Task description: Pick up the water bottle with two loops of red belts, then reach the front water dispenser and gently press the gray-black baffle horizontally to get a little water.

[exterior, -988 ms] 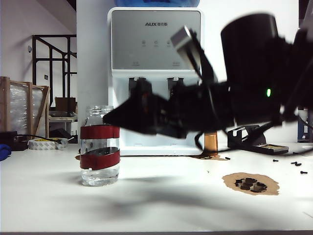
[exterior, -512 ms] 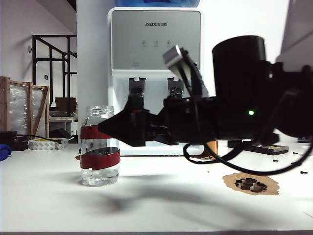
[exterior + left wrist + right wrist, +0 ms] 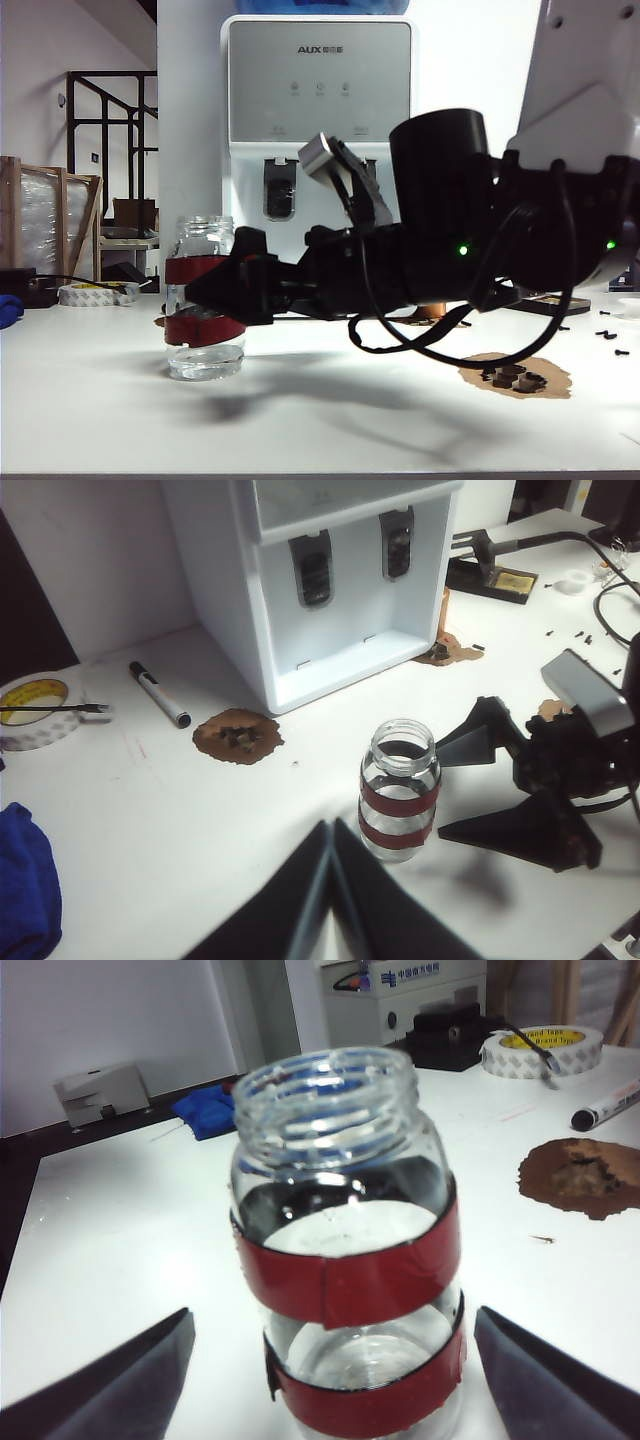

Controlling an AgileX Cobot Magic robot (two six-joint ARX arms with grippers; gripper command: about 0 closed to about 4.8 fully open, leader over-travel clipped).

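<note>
The water bottle is a clear jar with two red bands, standing upright on the white table left of centre. My right gripper reaches in low from the right. It is open, with a finger on each side of the bottle and a gap to the glass on both. In the left wrist view my left gripper is shut and empty, hovering well above the bottle. The water dispenser stands behind. Its gray-black baffle shows in the left wrist view and in the exterior view.
A tape roll, a marker and a blue cloth lie to the dispenser's left. Brown patches mark the table. A copper cylinder and a dark stand sit right of the dispenser.
My right arm has sunk and pushed left, so its open fingers now flank the bottle instead of hanging at its upper band, to its right. The bottle has stayed put.
</note>
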